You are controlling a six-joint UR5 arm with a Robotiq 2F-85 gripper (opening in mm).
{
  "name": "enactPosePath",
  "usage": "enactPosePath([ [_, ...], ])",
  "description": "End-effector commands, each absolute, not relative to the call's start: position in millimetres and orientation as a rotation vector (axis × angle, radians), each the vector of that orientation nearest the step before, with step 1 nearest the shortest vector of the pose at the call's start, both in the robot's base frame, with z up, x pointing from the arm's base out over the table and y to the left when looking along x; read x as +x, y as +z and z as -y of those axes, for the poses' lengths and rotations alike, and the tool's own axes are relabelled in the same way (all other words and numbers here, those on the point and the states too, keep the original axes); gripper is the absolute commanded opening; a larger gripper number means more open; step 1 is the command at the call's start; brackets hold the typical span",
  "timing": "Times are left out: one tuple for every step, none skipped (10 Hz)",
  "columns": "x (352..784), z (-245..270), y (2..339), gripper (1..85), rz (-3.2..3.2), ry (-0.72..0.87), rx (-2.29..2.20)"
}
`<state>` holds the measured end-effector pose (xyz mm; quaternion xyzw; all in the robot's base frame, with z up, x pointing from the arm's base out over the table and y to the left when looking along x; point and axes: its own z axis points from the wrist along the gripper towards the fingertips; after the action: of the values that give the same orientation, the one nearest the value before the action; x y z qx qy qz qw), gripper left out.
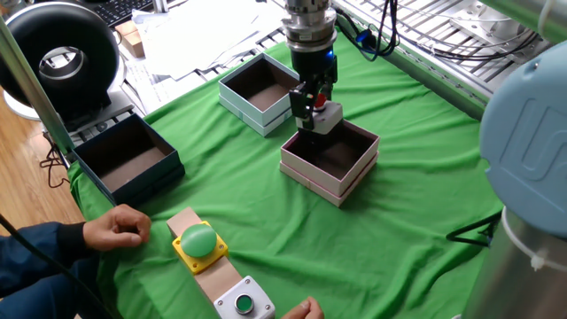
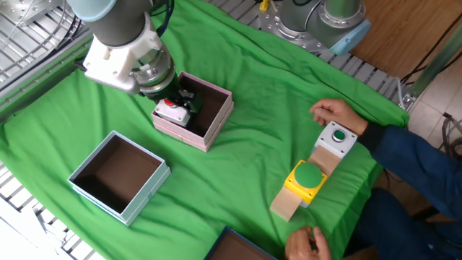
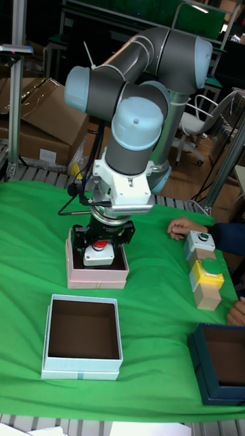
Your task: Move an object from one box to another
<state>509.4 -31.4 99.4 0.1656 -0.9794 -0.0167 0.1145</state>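
Note:
My gripper [image 1: 312, 99] is shut on the light-grey switch housing with the red button [image 1: 325, 114], fingers on either side of it. It holds the housing low over the far corner of the pale pink box [image 1: 323, 188], partly inside the rim. The other fixed view shows the same: gripper [image 2: 177, 103], housing [image 2: 170, 110], pink box [image 2: 180, 132]. In the tall view the housing [image 3: 99, 253] sits between the fingers just above the pink box [image 3: 95, 278]. The pale blue box [image 1: 241, 108] [image 2: 97, 204] [image 3: 82, 368] stands beside it with nothing inside.
A dark blue box [image 1: 128, 158] [image 3: 218, 378] stands at the cloth's edge. A green dome button on a yellow base [image 1: 198, 239] and a grey housing with a green button [image 1: 243, 304] stand in a row with wooden blocks. A person's hand [image 1: 120, 224] rests nearby.

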Motion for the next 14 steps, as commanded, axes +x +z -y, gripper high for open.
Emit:
enactPosePath([
  [510.6, 36.2, 101.6, 55.3, 2.854, -0.084, 0.577],
  [510.7, 36.8, 101.3, 60.0, 2.849, -0.086, 0.588],
  [509.6, 36.3, 101.1, 64.0, 2.843, -0.092, 0.58],
  [506.6, 37.3, 102.1, 70.7, 2.831, -0.095, 0.573],
  [506.2, 37.6, 102.5, 78.7, 2.825, -0.103, 0.582],
  [505.6, 36.3, 102.5, 83.3, 2.826, -0.11, 0.556],
  [505.2, 32.3, 102.7, 85.0, 2.836, -0.123, 0.489],
  [505.7, 29.3, 102.7, 85.0, 2.843, -0.136, 0.461],
  [505.1, 27.5, 103.3, 85.0, 2.844, -0.142, 0.434],
  [505.5, 22.5, 106.9, 79.3, 2.851, -0.155, 0.382],
  [504.8, 17.1, 115.4, 60.0, 2.839, -0.141, 0.281],
  [505.6, 11.1, 126.9, 24.0, 2.819, -0.087, 0.136],
  [512.9, 4.9, 141.9, 1.3, 2.821, -0.016, 0.05],
  [528.0, -3.5, 153.9, 1.3, 2.868, -0.002, 0.017],
])
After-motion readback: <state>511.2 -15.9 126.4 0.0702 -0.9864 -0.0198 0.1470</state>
